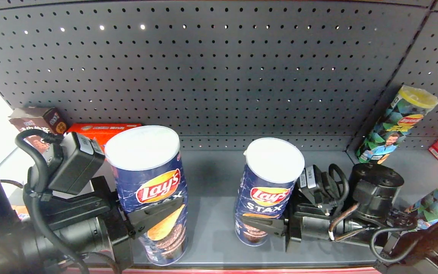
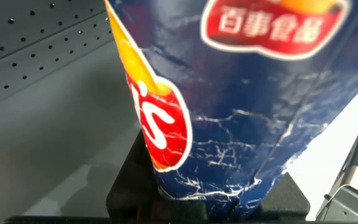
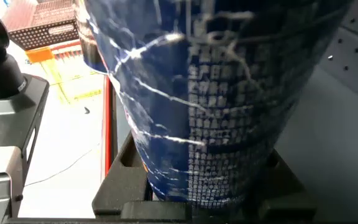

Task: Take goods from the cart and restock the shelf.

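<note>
Two blue chip cans are at the shelf, one per arm. The left can (image 1: pixel 148 182) stands roughly upright near the front edge of the grey shelf deck (image 1: pixel 211 213), with the left gripper (image 1: pixel 154 220) clenched around its lower half. The right can (image 1: pixel 268 186) is well apart to its right, grasped low by the right gripper (image 1: pixel 260 227). Whether either base touches the deck, I cannot tell. This looks like the placing step. Next call: settle both bases flat, let go, then back straight out, clear of the orange box (image 1: pixel 105 131) behind and the green can (image 1: pixel 395 125) leaning far right.
</note>
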Robot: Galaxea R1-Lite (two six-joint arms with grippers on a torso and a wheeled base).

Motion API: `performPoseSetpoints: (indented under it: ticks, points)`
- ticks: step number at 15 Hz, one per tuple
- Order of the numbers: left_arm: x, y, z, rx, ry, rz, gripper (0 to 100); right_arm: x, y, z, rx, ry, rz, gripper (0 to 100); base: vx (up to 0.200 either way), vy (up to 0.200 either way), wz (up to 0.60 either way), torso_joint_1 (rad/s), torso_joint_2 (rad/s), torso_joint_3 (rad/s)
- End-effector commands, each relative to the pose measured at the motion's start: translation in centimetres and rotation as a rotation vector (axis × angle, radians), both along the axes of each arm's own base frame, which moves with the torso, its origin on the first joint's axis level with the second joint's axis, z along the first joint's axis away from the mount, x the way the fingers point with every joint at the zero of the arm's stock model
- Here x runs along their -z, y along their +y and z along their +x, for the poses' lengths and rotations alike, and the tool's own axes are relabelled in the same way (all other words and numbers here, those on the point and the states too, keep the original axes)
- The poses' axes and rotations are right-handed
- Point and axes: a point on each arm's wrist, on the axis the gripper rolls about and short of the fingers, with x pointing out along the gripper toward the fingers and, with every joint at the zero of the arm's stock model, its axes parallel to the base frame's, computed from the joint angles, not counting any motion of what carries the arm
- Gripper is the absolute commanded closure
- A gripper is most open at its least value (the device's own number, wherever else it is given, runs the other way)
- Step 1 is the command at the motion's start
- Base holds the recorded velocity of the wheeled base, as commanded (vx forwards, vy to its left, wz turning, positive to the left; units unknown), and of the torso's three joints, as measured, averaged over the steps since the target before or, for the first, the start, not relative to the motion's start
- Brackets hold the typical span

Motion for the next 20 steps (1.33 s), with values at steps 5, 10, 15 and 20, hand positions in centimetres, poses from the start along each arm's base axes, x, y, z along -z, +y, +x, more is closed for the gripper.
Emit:
performPoseSetpoints:
  ticks: [5, 10, 15, 20]
  points:
    - [0.0, 0.1, 0.0, -0.004, 0.001, -0.001, 100, 1.2, 0.4, 0.2, -0.006, 0.028, -0.023, 100, 0.000, 0.000, 0.00, 0.000, 0.00, 0.000]
    - [-0.1, 0.3, 0.0, -0.011, -0.003, -0.004, 100, 1.3, 0.5, 0.0, -0.011, 0.018, -0.030, 0, 0.000, 0.000, 0.00, 0.000, 0.00, 0.000]
    - [-0.1, 0.2, 0.0, -0.008, -0.004, -0.003, 100, -1.0, -0.8, -1.7, -0.009, -0.029, 0.005, 0, 0.000, 0.000, 0.00, 0.000, 0.00, 0.000]
    - [-0.1, 0.2, -0.1, -0.007, -0.004, -0.005, 100, -4.2, -4.0, -4.4, 0.034, -0.103, 0.059, 0, 0.000, 0.000, 0.00, 0.000, 0.00, 0.000]
